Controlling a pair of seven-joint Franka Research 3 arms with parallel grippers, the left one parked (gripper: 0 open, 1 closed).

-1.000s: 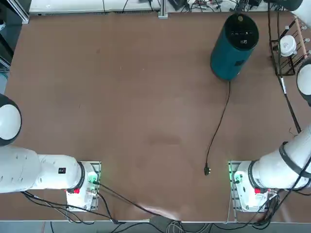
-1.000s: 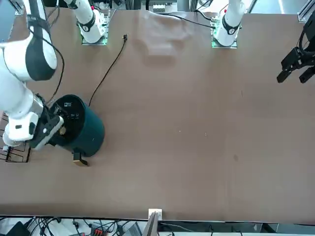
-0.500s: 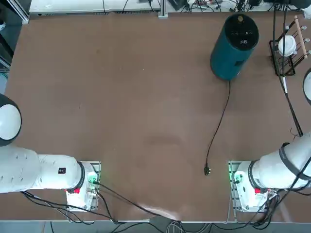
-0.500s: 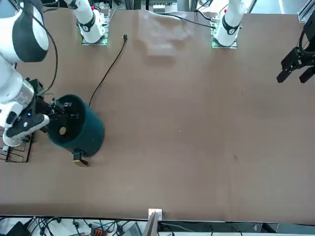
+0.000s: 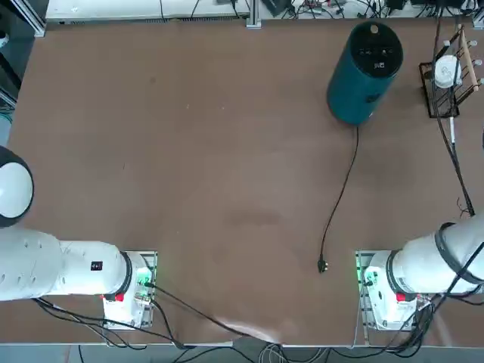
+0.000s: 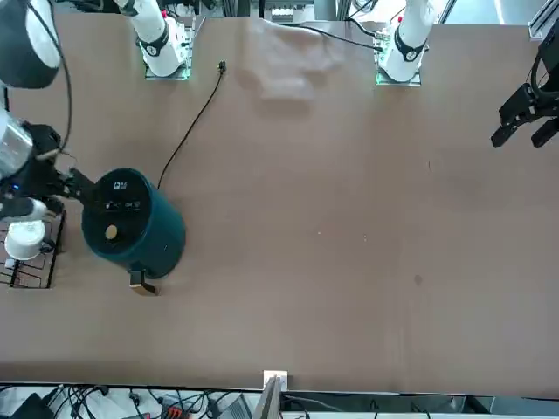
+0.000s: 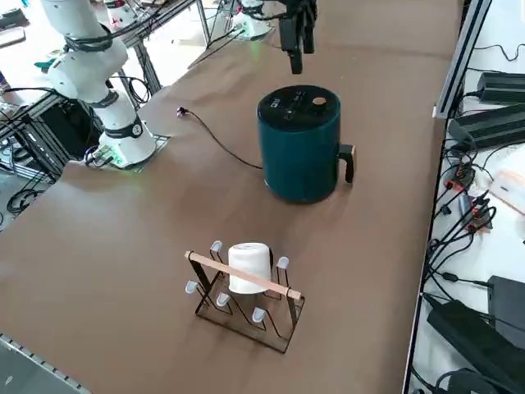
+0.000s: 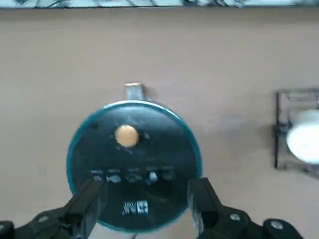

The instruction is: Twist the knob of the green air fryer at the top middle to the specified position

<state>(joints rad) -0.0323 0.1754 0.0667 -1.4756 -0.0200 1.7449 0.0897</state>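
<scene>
One knob point(image 8: 126, 135), tan, on your green air fryer point(image 6: 131, 229) near the bench's far edge: right gripper point(image 8: 144, 196) has lifted clear, fingers apart; twist looks finished.

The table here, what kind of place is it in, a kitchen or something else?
Probably a robotics lab, not a kitchen: the brown table has robot arm bases bolted to it, cables and power strips run along its edge, and the right gripper hangs open above the green air fryer.
</scene>
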